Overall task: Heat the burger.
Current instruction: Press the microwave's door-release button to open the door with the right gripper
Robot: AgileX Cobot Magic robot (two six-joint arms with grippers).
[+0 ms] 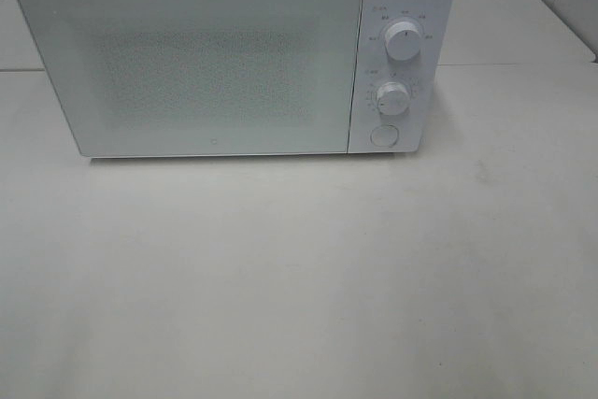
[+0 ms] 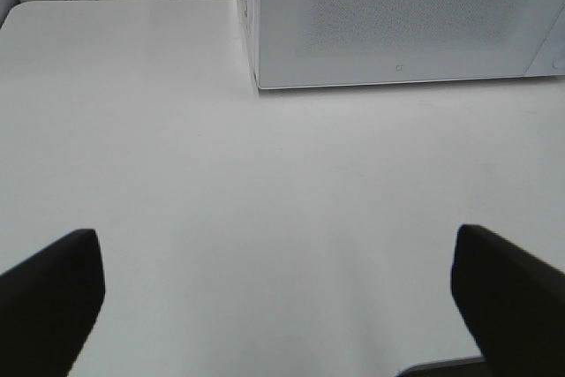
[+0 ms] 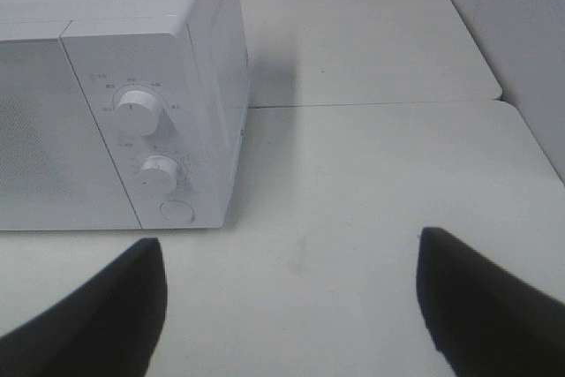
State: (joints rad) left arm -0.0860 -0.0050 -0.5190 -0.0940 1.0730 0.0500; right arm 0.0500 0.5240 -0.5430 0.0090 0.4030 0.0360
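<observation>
- White table [image 1: 299, 287] bears a white microwave [image 1: 187, 63], door shut.
- Fingers of the left gripper [image 2: 275, 249] and right gripper [image 3: 290, 249] are spread wide, holding nothing.
- No view shows the burger; its place and look cannot be told.

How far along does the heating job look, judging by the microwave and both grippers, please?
Done: nothing visible; the microwave door is shut and no burger shows. In hand: nothing; left gripper and right gripper hang open, empty, short of it. Left: unclear; the door hides whether the burger is inside.
</observation>
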